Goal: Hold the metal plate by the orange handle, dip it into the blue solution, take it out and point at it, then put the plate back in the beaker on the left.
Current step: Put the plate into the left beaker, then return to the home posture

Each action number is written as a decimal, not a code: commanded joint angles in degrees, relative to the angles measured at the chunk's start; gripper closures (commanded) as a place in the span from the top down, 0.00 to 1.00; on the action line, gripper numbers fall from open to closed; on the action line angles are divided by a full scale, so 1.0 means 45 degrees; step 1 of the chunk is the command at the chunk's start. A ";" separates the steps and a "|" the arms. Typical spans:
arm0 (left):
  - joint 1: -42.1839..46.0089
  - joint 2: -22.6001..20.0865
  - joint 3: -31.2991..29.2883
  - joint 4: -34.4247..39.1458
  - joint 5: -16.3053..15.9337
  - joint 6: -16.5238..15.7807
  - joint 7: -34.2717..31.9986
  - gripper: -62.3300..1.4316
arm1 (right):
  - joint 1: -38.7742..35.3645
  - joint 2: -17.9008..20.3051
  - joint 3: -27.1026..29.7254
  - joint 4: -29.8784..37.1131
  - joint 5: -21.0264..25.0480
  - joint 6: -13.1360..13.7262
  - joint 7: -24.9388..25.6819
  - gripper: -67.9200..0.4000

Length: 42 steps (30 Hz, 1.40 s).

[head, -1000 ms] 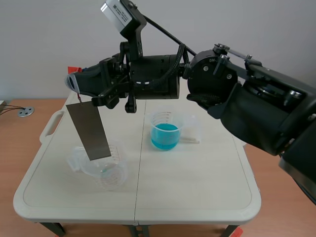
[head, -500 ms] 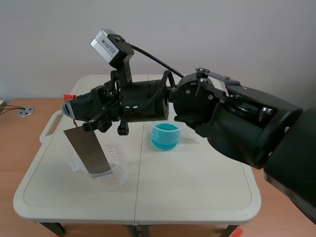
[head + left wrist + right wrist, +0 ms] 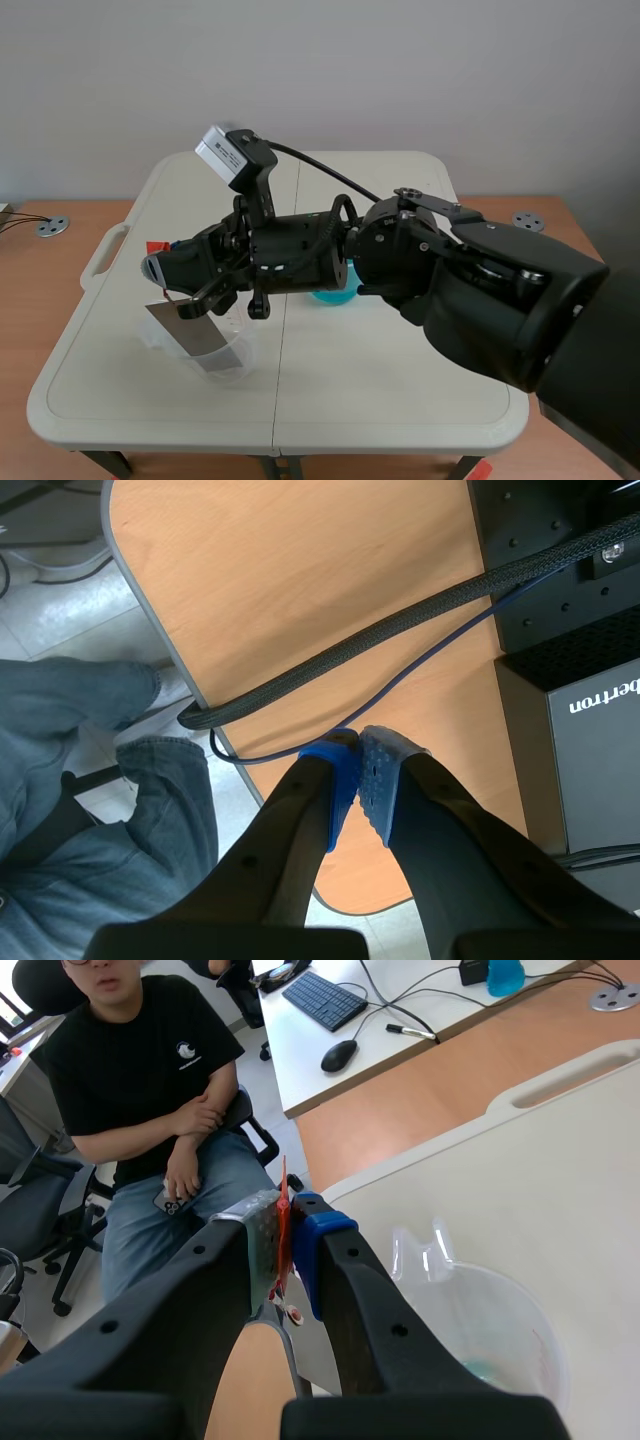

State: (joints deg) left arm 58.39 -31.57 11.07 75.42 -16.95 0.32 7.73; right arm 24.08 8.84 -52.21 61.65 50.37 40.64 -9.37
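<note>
Scene view: plate (image 3: 188,336) (in right tool (image 3: 158,270)) in beaker (image 3: 238,352)

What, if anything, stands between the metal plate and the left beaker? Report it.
Nothing visible does. The right end effector holds the metal plate by its orange handle. The plate's lower end appears to sit inside the rim of the clear beaker, with no other object between them.

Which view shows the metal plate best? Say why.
The scene view: the metal plate shows its grey face, tilted in the clear beaker. The right wrist view shows mainly its orange handle, pinched in the right end effector. The left wrist view shows nothing of it.
</note>
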 commanded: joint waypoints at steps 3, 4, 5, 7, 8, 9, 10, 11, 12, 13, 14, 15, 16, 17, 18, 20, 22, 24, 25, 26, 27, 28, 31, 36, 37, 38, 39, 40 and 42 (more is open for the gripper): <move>0.0102 0.0024 -0.0010 0.0131 0.0010 -0.0015 -0.0049 0.05 | 0.0330 -0.0199 0.0107 0.0165 -0.0486 -0.0345 0.0539 0.02; 0.0102 0.0024 -0.0010 0.0131 0.0010 -0.0015 -0.0049 0.05 | 0.0330 -0.0199 0.0112 0.0165 -0.0578 -0.0384 0.0578 0.02; 0.0102 0.0024 -0.0010 0.0131 0.0010 -0.0015 -0.0049 0.05 | 0.0330 -0.0194 0.0112 0.0165 -0.0656 -0.0413 0.0617 0.02; 0.0102 0.0019 -0.0010 0.0131 0.0010 -0.0015 -0.0049 0.05 | 0.0330 -0.0194 0.0112 0.0165 -0.0962 -0.0413 0.0758 0.02; 0.0102 0.0019 -0.0010 0.0131 0.0010 -0.0015 -0.0049 0.05 | 0.0330 -0.0194 0.0112 0.0165 -0.1137 -0.0413 0.0850 0.03; 0.0102 0.0019 -0.0010 0.0131 0.0010 -0.0015 -0.0044 0.05 | 0.0340 -0.0189 0.0112 0.0165 -0.1248 -0.0413 0.0889 0.03; 0.0102 0.0019 -0.0010 0.0131 0.0010 -0.0015 -0.0039 0.05 | 0.0364 -0.0170 0.0112 0.0165 -0.1355 -0.0413 0.0894 0.05; 0.0102 0.0019 -0.0010 0.0131 0.0010 -0.0015 -0.0039 0.05 | 0.0374 -0.0165 0.0121 0.0165 -0.1457 -0.0413 0.0908 0.08; 0.0102 0.0019 -0.0010 0.0131 0.0010 -0.0015 -0.0029 0.05 | 0.0393 -0.0160 0.0151 0.0165 -0.1608 -0.0413 0.0937 0.12; 0.0102 0.0019 -0.0010 0.0131 0.0010 -0.0015 -0.0024 0.05 | 0.0393 -0.0160 0.0194 0.0165 -0.1787 -0.0413 0.0937 0.15; 0.0102 0.0019 -0.0010 0.0131 0.0010 -0.0015 -0.0024 0.05 | 0.0398 -0.0160 0.0233 0.0165 -0.1889 -0.0413 0.0947 0.17; 0.0102 0.0019 -0.0010 0.0131 0.0015 -0.0015 -0.0029 0.05 | 0.0403 -0.0160 0.0306 0.0165 -0.1977 -0.0413 0.0947 0.20; 0.0102 0.0019 -0.0010 0.0131 0.0015 -0.0015 -0.0029 0.05 | 0.0403 -0.0160 0.0393 0.0165 -0.2064 -0.0413 0.0952 0.22; 0.0102 0.0019 -0.0010 0.0131 0.0029 -0.0015 -0.0029 0.05 | 0.0403 -0.0160 0.0495 0.0165 -0.2166 -0.0413 0.1001 0.24; 0.0102 0.0019 -0.0010 0.0131 0.0083 -0.0015 -0.0029 0.05 | 0.0403 -0.0155 0.0627 0.0165 -0.2268 -0.0418 0.1059 0.26; 0.0102 0.0019 -0.0010 0.0131 0.0165 -0.0015 -0.0029 0.05 | 0.0403 -0.0126 0.0850 0.0165 -0.2331 -0.0461 0.1146 0.29; 0.0102 0.0019 -0.0010 0.0131 0.0306 -0.0015 -0.0019 0.05 | 0.0403 -0.0121 0.1107 0.0165 -0.2535 -0.0461 0.1273 0.33; 0.0102 0.0019 -0.0010 0.0131 0.0393 -0.0015 0.0102 0.05 | 0.0403 -0.0121 0.1336 0.0165 -0.2589 -0.0461 0.1365 0.39; 0.0102 0.0019 -0.0010 0.0131 0.0398 -0.0015 0.0112 0.05 | 0.0403 -0.0121 0.1423 0.0165 -0.2589 -0.0461 0.1423 0.43; 0.0102 0.0019 -0.0010 0.0131 0.0452 -0.0015 0.0117 0.07 | 0.0403 -0.0121 0.1481 0.0165 -0.2594 -0.0461 0.1477 0.46; 0.0102 0.0019 -0.0010 0.0131 0.0622 -0.0015 0.0151 0.11 | 0.0403 -0.0126 0.1535 0.0165 -0.2603 -0.0461 0.1540 0.50; 0.0102 0.0019 -0.0010 0.0131 0.0758 -0.0015 0.0219 0.17 | 0.0403 -0.0131 0.1569 0.0165 -0.2642 -0.0461 0.1622 0.55; 0.0102 -0.0010 -0.0015 0.0083 0.1331 -0.0010 0.0253 0.41 | 0.0403 -0.0131 0.1613 0.0165 -0.2642 -0.0461 0.1719 0.65; 0.0102 -0.0015 -0.0039 0.0039 0.1982 0.0170 0.0248 0.91 | 0.0413 -0.0141 0.1613 0.0170 -0.2832 -0.0461 0.2463 0.80; 0.0102 -0.0015 -0.0039 0.0039 0.1977 0.0418 0.0248 1.00 | 0.0437 -0.0136 0.1613 0.0170 -0.2832 -0.0461 0.2560 0.82; 0.0102 -0.0010 -0.0039 0.0039 0.1967 0.0743 0.0243 1.00 | 0.0461 -0.0136 0.1613 0.0170 -0.2832 -0.0461 0.2579 0.84; 0.0097 -0.0005 -0.0039 0.0039 0.1962 0.1069 0.0238 1.00 | 0.0515 -0.0136 0.1613 0.0170 -0.2832 -0.0461 0.2599 0.85; 0.0058 -0.0005 -0.0039 0.0039 0.1914 0.1413 0.0204 1.00 | 0.0583 -0.0136 0.1613 0.0170 -0.2837 -0.0461 0.2608 0.86; 0.0010 -0.0005 -0.0039 0.0039 0.1904 0.1962 0.0228 1.00 | 0.0690 -0.0126 0.1613 0.0170 -0.2880 -0.0461 0.2599 0.86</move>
State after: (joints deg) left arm 58.33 -31.59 11.07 75.35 -8.16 8.95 8.95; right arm 24.71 8.27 -45.32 61.67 36.77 38.41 1.23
